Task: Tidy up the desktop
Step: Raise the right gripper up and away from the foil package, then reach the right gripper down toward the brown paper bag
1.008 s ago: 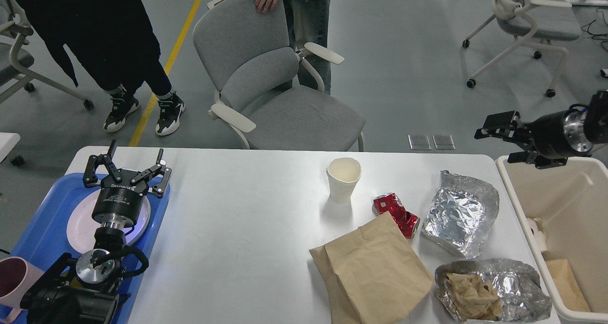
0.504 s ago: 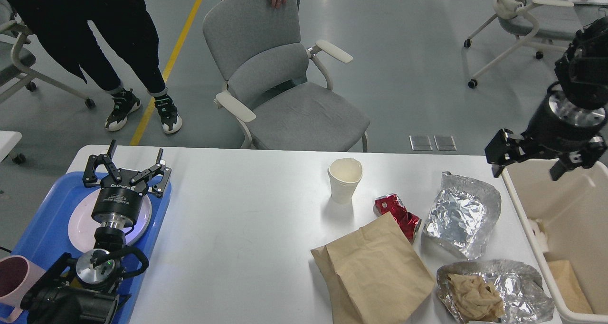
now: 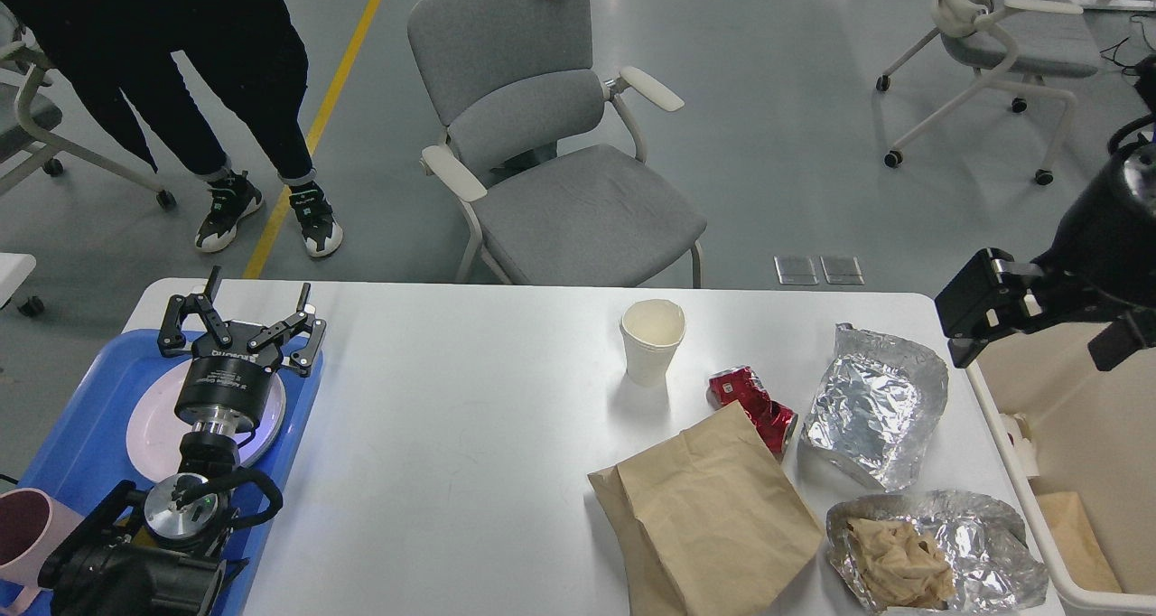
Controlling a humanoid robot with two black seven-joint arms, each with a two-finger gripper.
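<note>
The white desktop [image 3: 452, 417] carries litter on its right half: a white paper cup [image 3: 653, 340], a crushed red can [image 3: 754, 406], a brown paper bag [image 3: 713, 508], a crumpled foil sheet [image 3: 876, 404] and a foil wrap [image 3: 984, 544] holding brown paper. My left gripper [image 3: 242, 316] is open and empty, held over a white plate [image 3: 149, 428] on the blue tray [image 3: 72, 435]. My right gripper [image 3: 1046, 327] is open and empty, fingers spread, above the far left corner of the beige bin [image 3: 1020, 485], right of the foil sheet.
The bin holds brown paper [image 3: 1075, 530] and a white scrap. A pink mug [image 3: 23, 526] sits at the tray's near end. A grey chair [image 3: 560, 164] stands behind the table with a person's hand on its back. Another person [image 3: 181, 65] stands at the far left.
My right arm swung from pointing left to pointing down, its open gripper now over the bin's far left corner. The grey chair was shifted to the right. My left arm has not moved.
</note>
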